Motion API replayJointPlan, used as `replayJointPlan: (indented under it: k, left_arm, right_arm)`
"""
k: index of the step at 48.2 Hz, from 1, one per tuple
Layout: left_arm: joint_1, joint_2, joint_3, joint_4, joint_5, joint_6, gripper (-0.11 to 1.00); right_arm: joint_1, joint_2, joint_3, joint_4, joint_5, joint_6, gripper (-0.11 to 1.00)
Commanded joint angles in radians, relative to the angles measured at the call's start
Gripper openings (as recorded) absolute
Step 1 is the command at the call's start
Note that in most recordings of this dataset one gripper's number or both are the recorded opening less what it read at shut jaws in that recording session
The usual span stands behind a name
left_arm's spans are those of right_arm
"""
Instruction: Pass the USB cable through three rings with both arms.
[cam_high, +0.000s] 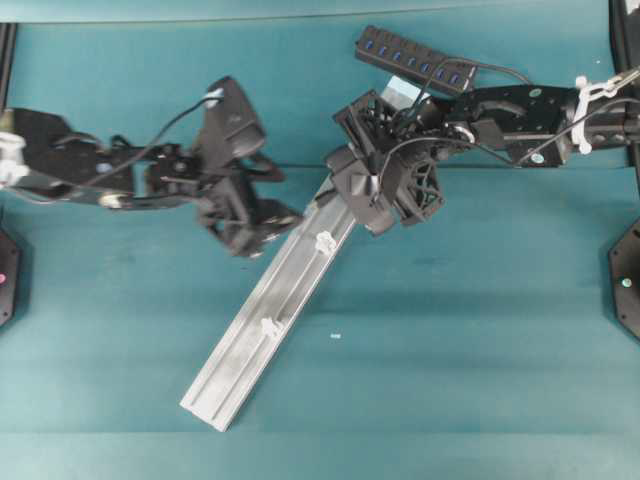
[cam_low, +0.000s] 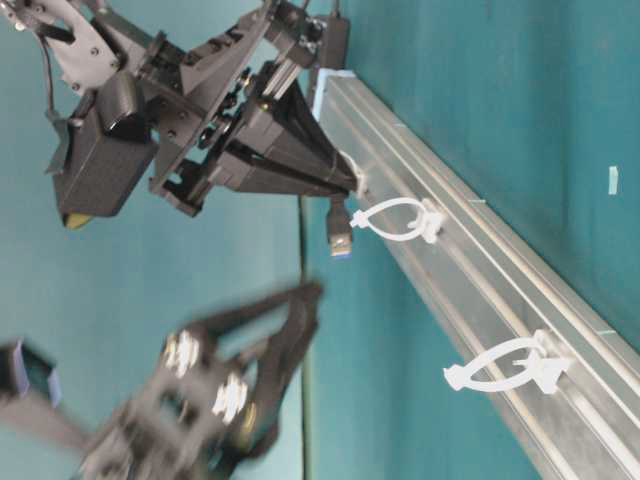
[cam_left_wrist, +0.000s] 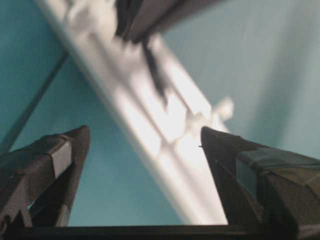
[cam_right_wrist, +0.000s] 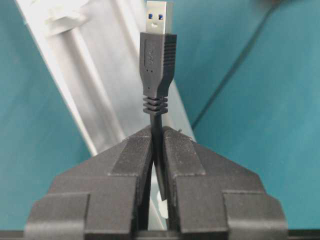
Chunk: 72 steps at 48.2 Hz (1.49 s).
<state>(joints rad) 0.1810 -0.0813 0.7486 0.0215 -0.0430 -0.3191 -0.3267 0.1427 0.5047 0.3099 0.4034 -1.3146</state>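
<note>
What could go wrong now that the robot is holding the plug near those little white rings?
1. The right gripper pinches the USB cable just behind the plug, which sticks out past the fingertips, so it could tilt and bump the nearest ring instead of going through.
2. The rings look thin and bendy; a bump might twist one on the rail.
3. The left gripper is open and close to the rail, so the arms could get in each other's way.

Rail (cam_high: 262, 318) lying diagonally on the worktop (cam_high: 480, 350), rings (cam_high: 324, 241) spaced along it, hub (cam_high: 414, 58) behind its far end, right gripper (cam_right_wrist: 157, 142) over that end, left gripper (cam_high: 262, 222) just beside the rail
</note>
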Motion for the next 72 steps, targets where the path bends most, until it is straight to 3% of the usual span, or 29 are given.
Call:
replayJointPlan:
  k: [1,11,30,43,72]
  left_arm:
    - [-0.021,-0.081,0.002,0.005,0.038,0.012,0.96]
    - [-0.063,-0.204,0.041,0.002,0.152,0.049,0.96]
    - [-0.103,-0.327,0.12,0.005,0.173,0.023,0.96]
    - [-0.118,-0.345,0.135,0.005,0.173,-0.009,0.95]
    - [-0.12,-0.344,0.133,0.005,0.167,-0.012,0.95]
  right_arm:
    - [0.014,0.0,-0.008,-0.011,0.026,-0.041,0.09]
    - [0.014,0.003,-0.008,-0.044,0.049,-0.081,0.09]
    - [0.031,0.006,0.014,-0.049,0.063,-0.087,0.09]
    - [0.044,0.02,0.021,-0.049,0.06,-0.087,0.09]
    - [0.091,0.029,0.008,-0.044,0.031,-0.077,0.09]
